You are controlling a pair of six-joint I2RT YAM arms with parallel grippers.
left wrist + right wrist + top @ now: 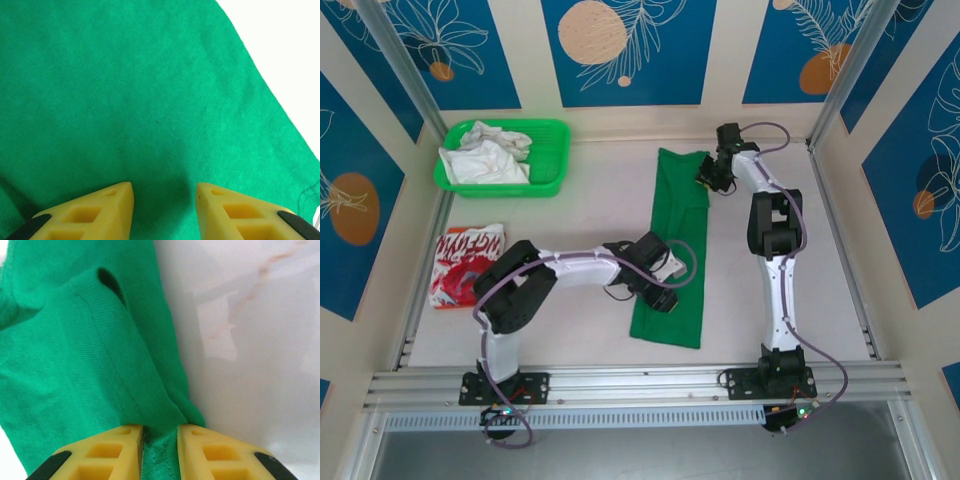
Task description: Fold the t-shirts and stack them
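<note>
We list one green t-shirt point(680, 228), folded into a long narrow strip, lying flat at the middle of the bench point(590, 210) and running from the far side toward the near edge. The right pincer point(160, 432) sits at the strip's far right corner, its yellow fingers drawn narrow with a ridge of the green hem pinched between them; the cloth spreads away to the left of the fingers, bare bench to their right. The left pincer point(165, 192) sits on the strip's left side toward its near end, fingers partly apart and tips down on the cloth, green cloth spanning the gap; we cannot tell whether any of it is gripped. One red t-shirt point(465, 255) with white lettering lies folded into a flat rectangle at the left edge of the bench, well apart from both pincers. One green basket point(560, 160) stands at the far left, holding white cloth point(485, 158).
</note>
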